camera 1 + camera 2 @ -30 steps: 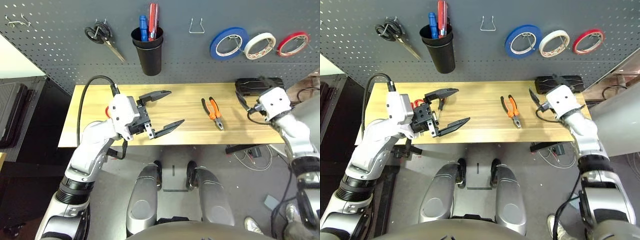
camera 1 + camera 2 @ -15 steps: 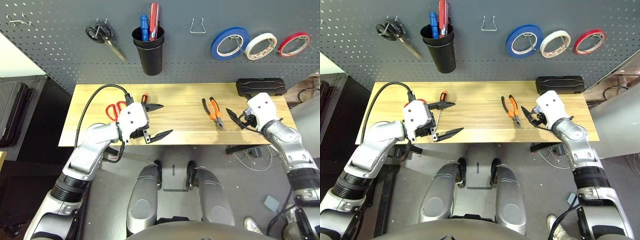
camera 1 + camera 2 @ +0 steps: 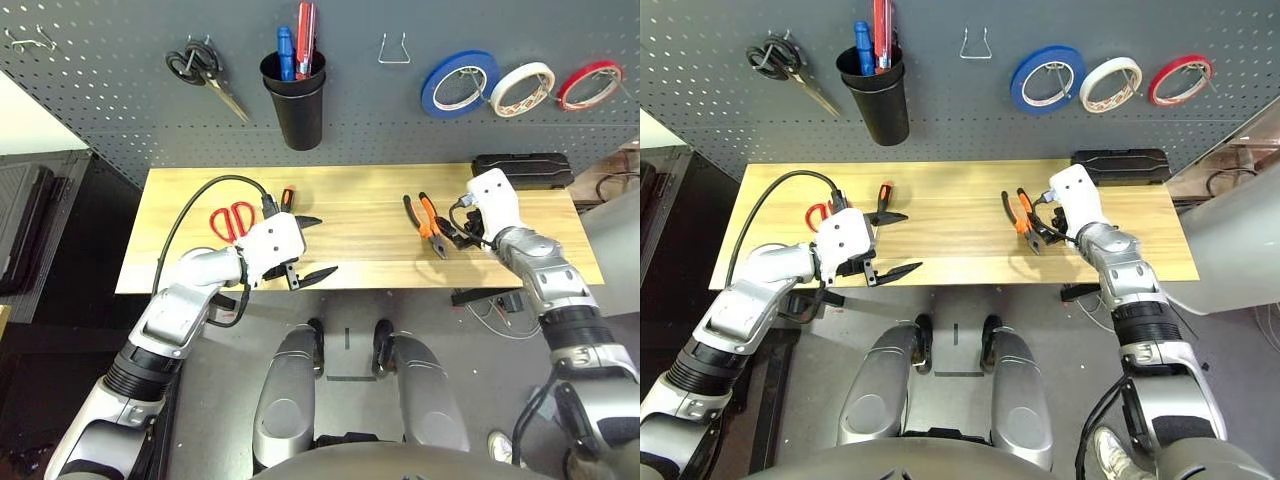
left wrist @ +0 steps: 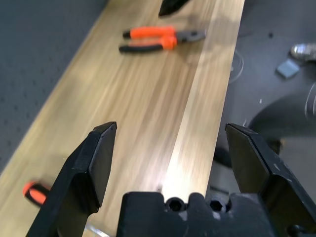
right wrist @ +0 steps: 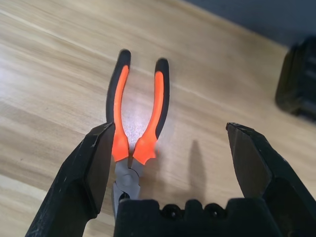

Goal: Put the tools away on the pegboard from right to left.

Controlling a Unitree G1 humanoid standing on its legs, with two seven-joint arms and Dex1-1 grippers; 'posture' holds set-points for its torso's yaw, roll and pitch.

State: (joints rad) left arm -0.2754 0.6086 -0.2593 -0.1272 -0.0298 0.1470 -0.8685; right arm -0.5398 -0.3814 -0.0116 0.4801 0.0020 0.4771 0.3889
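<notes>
The left pincer (image 3: 311,246) hides most of the screwdriver (image 3: 287,197).

The pegboard (image 3: 120,90), a dark grey panel dotted with small holes, stood upright behind the tabletop. The white tape roll (image 3: 520,90) hung on it toward its right end. The pliers (image 3: 428,222), orange-and-black-handled, lay flat on the wood in front of the pegboard, below the blue tape roll, handles spread and pointing toward the panel, nose pointing away. The slim screwdriver (image 3: 287,197), with its orange-black handle, lay below the pegboard's black cup (image 3: 295,105). The red-handled scissors (image 3: 232,219) lay flat just left of the screwdriver.
</notes>
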